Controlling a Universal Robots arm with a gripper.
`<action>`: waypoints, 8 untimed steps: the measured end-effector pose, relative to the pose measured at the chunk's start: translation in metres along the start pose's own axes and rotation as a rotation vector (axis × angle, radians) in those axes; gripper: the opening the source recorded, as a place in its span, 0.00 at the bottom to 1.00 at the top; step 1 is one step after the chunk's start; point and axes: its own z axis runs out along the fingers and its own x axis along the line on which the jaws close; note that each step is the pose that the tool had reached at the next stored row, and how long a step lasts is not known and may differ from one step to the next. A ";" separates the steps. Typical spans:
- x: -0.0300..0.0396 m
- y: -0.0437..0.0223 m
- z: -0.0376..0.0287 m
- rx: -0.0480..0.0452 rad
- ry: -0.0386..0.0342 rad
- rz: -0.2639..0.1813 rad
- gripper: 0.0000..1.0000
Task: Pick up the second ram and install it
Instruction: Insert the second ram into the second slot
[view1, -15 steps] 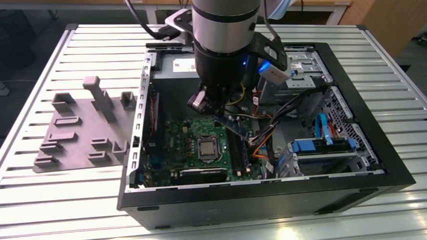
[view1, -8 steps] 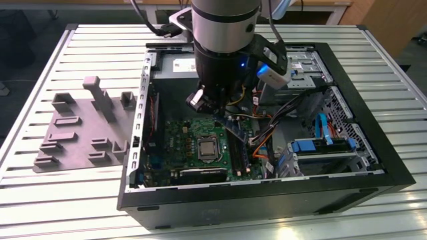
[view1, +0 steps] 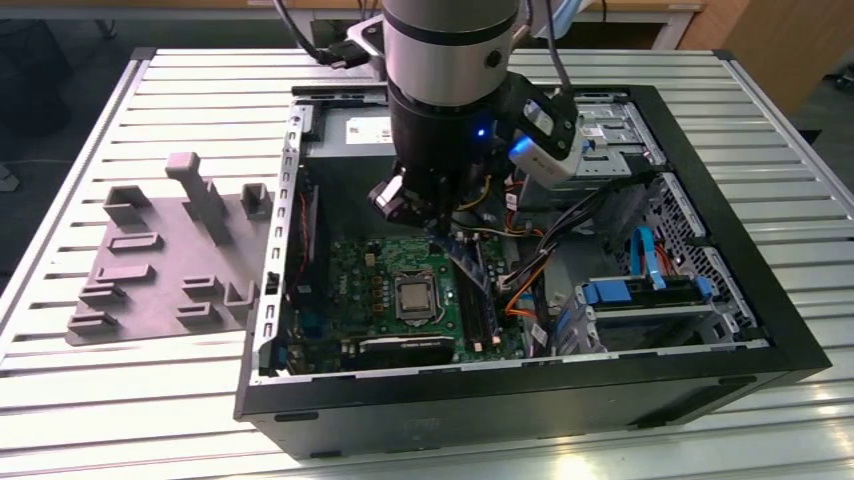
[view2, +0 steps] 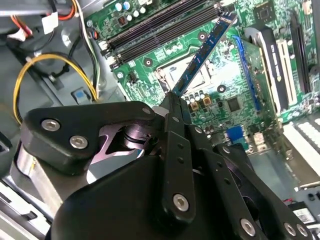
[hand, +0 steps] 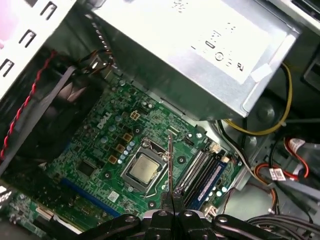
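Observation:
My gripper hangs inside the open computer case, above the green board. It is shut on the second ram, a long thin blue-dark stick that slants down from the fingers toward the board. In the second wrist view the second ram sticks out from the gripper over the processor socket, its far end near the long black slots. The first wrist view shows the second ram edge-on, rising from the gripper beside the slots. The stick stands above the board, outside any slot.
A grey plastic tray with raised blocks lies on the slatted table at the exterior view's left. The silver power-supply box and yellow, orange and red cables crowd the case near the slots. Blue drive bays sit at the exterior view's right.

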 end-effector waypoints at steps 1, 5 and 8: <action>0.0000 0.0000 0.0000 0.0010 -0.0004 0.014 0.11; 0.0000 0.0000 0.0002 0.0049 -0.0021 0.072 0.11; 0.0000 0.0000 0.0003 0.0078 -0.0034 0.114 0.11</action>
